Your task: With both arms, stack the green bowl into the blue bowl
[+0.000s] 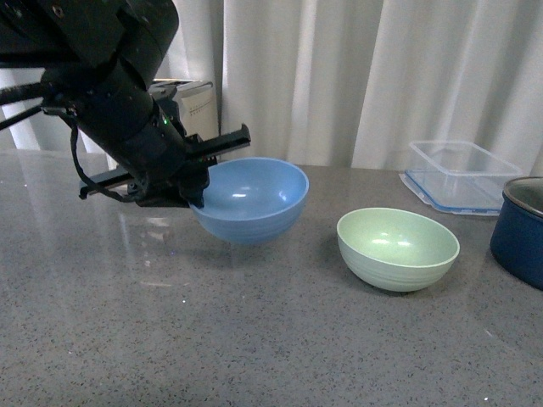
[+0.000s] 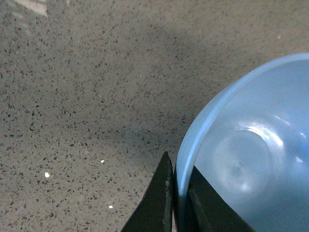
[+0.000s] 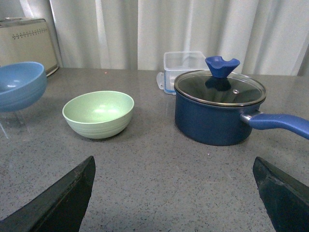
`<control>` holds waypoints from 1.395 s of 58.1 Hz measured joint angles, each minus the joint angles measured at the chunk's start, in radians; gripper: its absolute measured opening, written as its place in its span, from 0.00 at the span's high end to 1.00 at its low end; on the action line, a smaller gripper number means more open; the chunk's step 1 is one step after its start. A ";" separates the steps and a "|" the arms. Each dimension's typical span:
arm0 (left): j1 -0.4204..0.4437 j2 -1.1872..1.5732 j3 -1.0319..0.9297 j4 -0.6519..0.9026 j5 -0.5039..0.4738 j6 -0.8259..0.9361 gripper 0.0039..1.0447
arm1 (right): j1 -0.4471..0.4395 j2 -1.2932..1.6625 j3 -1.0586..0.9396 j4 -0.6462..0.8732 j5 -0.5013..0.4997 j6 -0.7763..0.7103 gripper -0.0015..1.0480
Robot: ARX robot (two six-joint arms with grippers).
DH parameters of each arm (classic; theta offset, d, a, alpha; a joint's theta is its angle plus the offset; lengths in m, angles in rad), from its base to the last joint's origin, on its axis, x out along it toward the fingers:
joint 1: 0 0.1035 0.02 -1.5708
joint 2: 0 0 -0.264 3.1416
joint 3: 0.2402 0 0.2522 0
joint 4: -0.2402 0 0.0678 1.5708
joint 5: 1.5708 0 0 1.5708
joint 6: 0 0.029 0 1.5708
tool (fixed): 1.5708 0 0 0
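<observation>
blue bowl [image 1: 250, 197], matte and round, rim clamped in left hand [image 1: 198, 185]; right hand [image 3: 174, 163] spread apart.

Grey speckled stone countertop [image 1: 254, 339], pleated white curtains [image 1: 382, 68] behind, soft glossy reflections

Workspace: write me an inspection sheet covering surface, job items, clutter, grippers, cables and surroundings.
Surface: grey speckled table, glossy, no spills seen.
Job's things: blue bowl held off the table by its rim; green bowl upright on the table, empty.
Clutter: navy pot with glass lid, clear container, cream appliance.
Grippers: left gripper shut on the blue bowl's rim; right gripper open, empty.
Cables: black cable looped beside the left arm.
Surroundings: white curtain behind the table.
</observation>
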 joint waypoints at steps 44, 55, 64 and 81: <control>0.014 -0.055 -0.060 0.082 0.046 0.048 0.33 | 0.000 0.000 0.000 0.000 0.000 0.000 0.10; 0.069 -0.356 -0.304 0.382 0.030 0.179 0.04 | 0.000 0.000 0.000 0.000 0.000 0.000 0.10; 0.097 -0.583 -0.586 0.758 -0.143 0.332 0.28 | 0.000 0.000 0.000 0.000 0.000 0.000 0.10; 0.151 -0.747 -1.025 0.950 -0.086 0.387 0.78 | 0.000 0.000 0.000 0.000 0.000 0.000 0.10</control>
